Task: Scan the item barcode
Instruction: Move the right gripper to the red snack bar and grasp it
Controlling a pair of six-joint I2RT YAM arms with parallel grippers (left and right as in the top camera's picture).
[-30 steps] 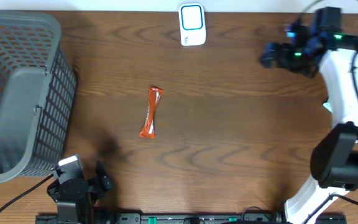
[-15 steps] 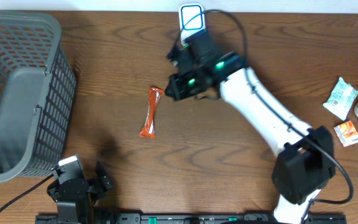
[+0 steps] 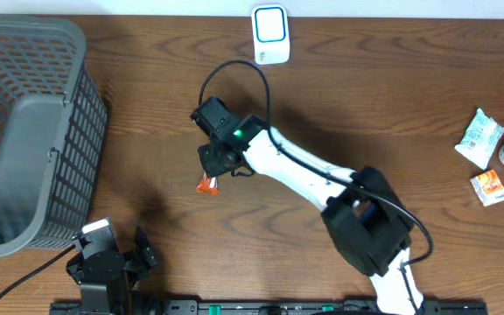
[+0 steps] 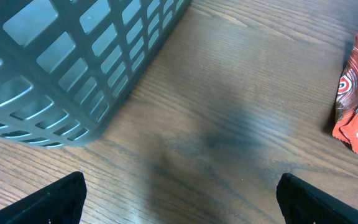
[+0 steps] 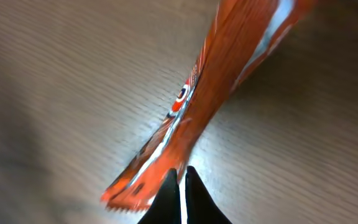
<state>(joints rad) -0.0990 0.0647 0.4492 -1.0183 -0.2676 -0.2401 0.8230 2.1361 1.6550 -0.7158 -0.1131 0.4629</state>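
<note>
**Right pincer (image 5: 178,186) lands on the orange snack bar (image 3: 206,184)**
It has swung in from the far right and clenched at the bar's edge, though I can't tell if it truly has the wrapper. The bar lies mid-surface (image 3: 383,96), well apart from the white scanner (image 3: 270,35), so lifting comes next. The left pincer (image 4: 179,208) sits released.

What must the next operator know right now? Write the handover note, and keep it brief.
Left gripper: open, holding nothing, low at the near edge of the table beside the grey basket.
Right gripper: shut, fingertips down at the orange snack wrapper; whether they pinch the film cannot be told.
Wrapper: lying on the table, centre-left.
White scanner: at the far edge, apart from the wrapper.
Done: right arm is at the wrapper.
Left: confirm the grip, lift, show the barcode to the scanner.
</note>
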